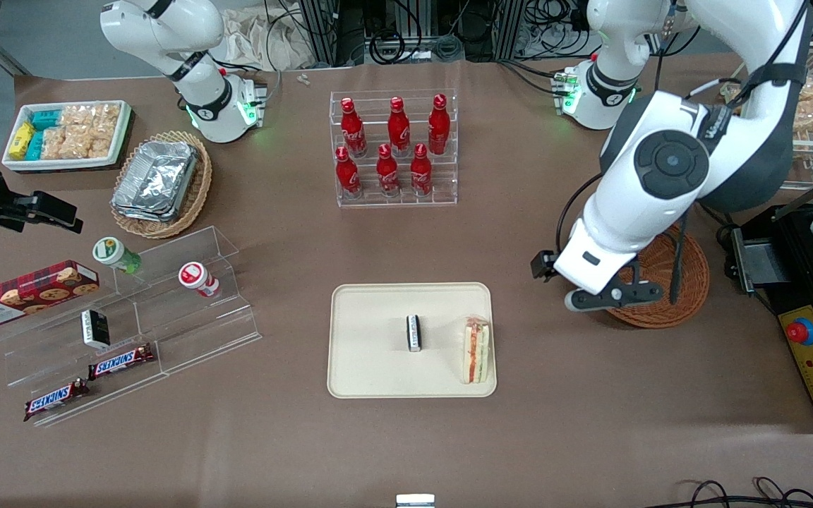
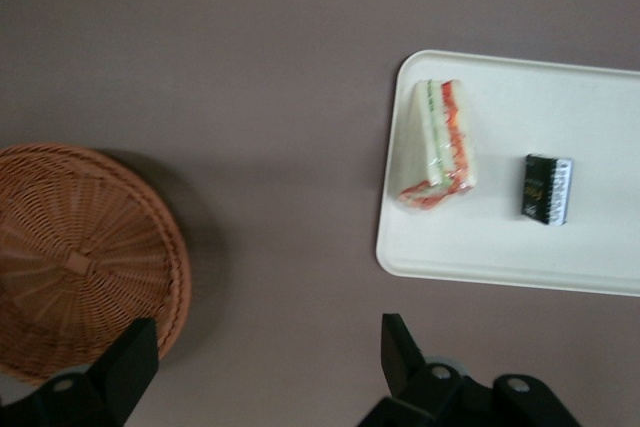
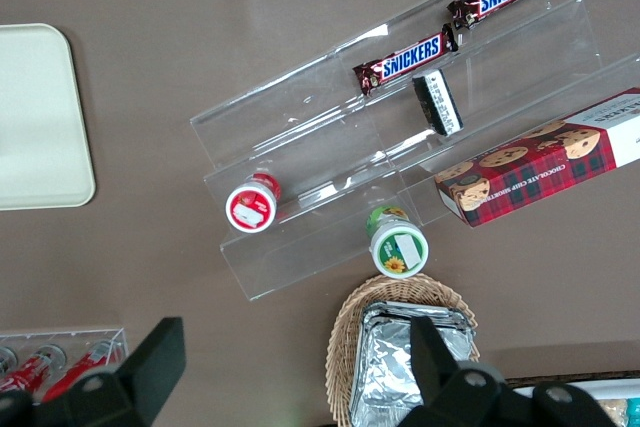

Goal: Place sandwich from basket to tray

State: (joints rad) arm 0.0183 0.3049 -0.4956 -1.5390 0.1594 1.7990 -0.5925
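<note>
One sandwich (image 1: 476, 351) was recorded on the tray (image 1: 371, 367), lying on its side at the tray's edge toward the working arm's end of the table, its red, orange and green filling visible through clear wrap. It was not in contact with the gripper (image 1: 611, 296). The gripper hung above the bare brown table between the tray and the basket (image 1: 689, 282), well apart from the sandwich, with its fingers (image 2: 130, 362) spread wide and nothing between them. In the left wrist view, one finger overlapped the basket rim and the other stood over open tabletop near the tray's corner. The reddish-brown wicker basket held nothing visible. One small black-and-white packet (image 1: 413, 332) lay near the tray's middle, apart from the sandwich. Six red bottles (image 1: 389, 148) stood in a clear rack farther from the front camera than the tray. Two Snickers bars (image 1: 89, 381) lay on a clear stepped stand toward the parked arm's end.
</note>
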